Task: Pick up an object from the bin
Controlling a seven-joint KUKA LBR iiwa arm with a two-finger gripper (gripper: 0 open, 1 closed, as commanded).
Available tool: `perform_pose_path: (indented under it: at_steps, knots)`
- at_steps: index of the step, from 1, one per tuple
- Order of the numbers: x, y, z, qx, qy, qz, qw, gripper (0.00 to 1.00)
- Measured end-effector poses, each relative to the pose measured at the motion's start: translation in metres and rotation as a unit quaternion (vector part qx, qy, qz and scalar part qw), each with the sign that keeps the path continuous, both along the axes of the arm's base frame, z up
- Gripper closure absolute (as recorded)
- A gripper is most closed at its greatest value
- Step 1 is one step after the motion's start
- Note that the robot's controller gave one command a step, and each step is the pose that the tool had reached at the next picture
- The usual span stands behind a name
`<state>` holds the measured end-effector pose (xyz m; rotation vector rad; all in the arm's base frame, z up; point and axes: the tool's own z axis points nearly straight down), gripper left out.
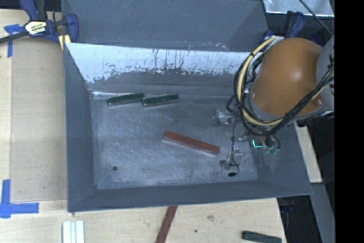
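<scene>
The bin (79, 139) is slate grey. Its floor is paler, scuffed to a silvery sheen, and its far wall carries a band of thin brown vertical streaks over light grey. On the far left of the floor lie one dark green stick (125, 99) and a second dark green stick (160, 101). The stick (190, 143) near the middle is reddish-brown. A black speck (115, 168) marks the near left. The wrist cover (287, 74) is glossy orange-brown, ringed by black and pale yellow cables (245, 74), with a teal-green light (257, 144) beneath.

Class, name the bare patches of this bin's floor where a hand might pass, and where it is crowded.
Bare: the left floor, from left green stick and right green stick to the near wall. Crowded: right side, brown stick near the gripper.
</scene>
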<state>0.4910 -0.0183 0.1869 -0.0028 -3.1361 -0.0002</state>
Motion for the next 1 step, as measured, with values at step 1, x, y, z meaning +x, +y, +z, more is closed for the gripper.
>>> perform_pose_path:
  at_steps: [1]
  knots:
    - [0.0018,0.0,0.004,0.0,-0.0042,0.0,1.0,0.0]
